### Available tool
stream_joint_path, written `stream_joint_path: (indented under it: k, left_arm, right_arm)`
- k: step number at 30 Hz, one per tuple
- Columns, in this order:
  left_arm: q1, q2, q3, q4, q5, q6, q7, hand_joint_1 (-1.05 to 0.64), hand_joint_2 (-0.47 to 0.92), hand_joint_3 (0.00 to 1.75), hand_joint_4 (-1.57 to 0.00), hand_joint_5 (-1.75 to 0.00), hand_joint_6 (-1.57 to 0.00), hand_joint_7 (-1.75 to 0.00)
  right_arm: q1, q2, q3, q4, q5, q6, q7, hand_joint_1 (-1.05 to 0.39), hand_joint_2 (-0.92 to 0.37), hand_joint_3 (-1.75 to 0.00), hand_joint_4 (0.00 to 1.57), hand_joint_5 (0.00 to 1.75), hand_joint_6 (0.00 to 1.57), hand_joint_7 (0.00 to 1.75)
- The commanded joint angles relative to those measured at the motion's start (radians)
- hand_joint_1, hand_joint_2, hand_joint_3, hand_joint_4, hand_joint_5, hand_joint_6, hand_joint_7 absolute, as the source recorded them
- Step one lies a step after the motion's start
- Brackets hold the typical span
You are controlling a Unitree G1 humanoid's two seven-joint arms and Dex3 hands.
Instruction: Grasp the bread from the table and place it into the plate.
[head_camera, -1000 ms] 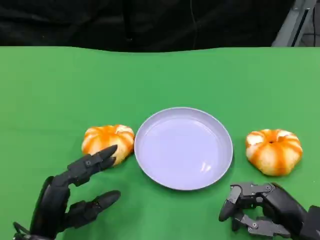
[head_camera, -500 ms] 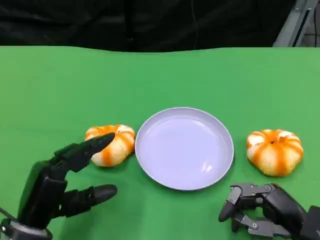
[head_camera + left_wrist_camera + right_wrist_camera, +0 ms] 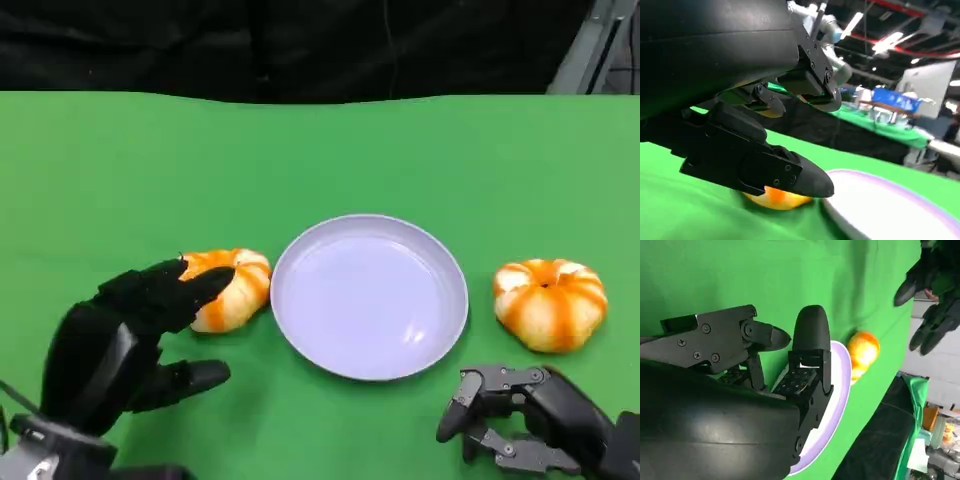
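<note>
Left hand (image 3: 120, 340) is closing in on the bread, its fingers still reaching over the near side of the bun as they were a second ago.

The round orange-and-white striped bread bun (image 3: 228, 287) is sitting on the green surface (image 3: 100, 180), just beside the pale lilac round plate (image 3: 369, 296); the hand is spreading wide, holding nothing. The bun is looking soft and light, best cupped gently around its sides. Right hand (image 3: 530, 418) is resting curled, empty.

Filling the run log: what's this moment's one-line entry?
phase: reach | left robot hand: open, over left bread, no grip | right robot hand: idle | plate: empty
</note>
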Motion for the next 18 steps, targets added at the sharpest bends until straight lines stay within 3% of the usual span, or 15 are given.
stream_joint_path:
  k: [1, 18]
  left_arm:
    - [-0.057, 0.031, -0.054, 0.057, -0.031, 0.049, 0.002, -0.82, 0.92, 0.09, -0.55, 0.0, -0.63, 0.0]
    - [-0.25, 0.005, -0.204, 0.34, -0.122, 0.093, 0.028, -0.8, 0.92, 0.13, -0.55, 0.0, -0.58, 0.0]
  right_arm:
    - [0.008, -0.012, -0.009, -0.011, 0.001, -0.01, -0.008, -0.01, -0.92, -0.47, 0.72, 1.5, 0.83, 1.02]
    - [0.014, -0.01, -0.005, -0.031, -0.002, 0.003, -0.015, 0.0, -0.92, -0.48, 0.72, 1.51, 0.83, 1.03]
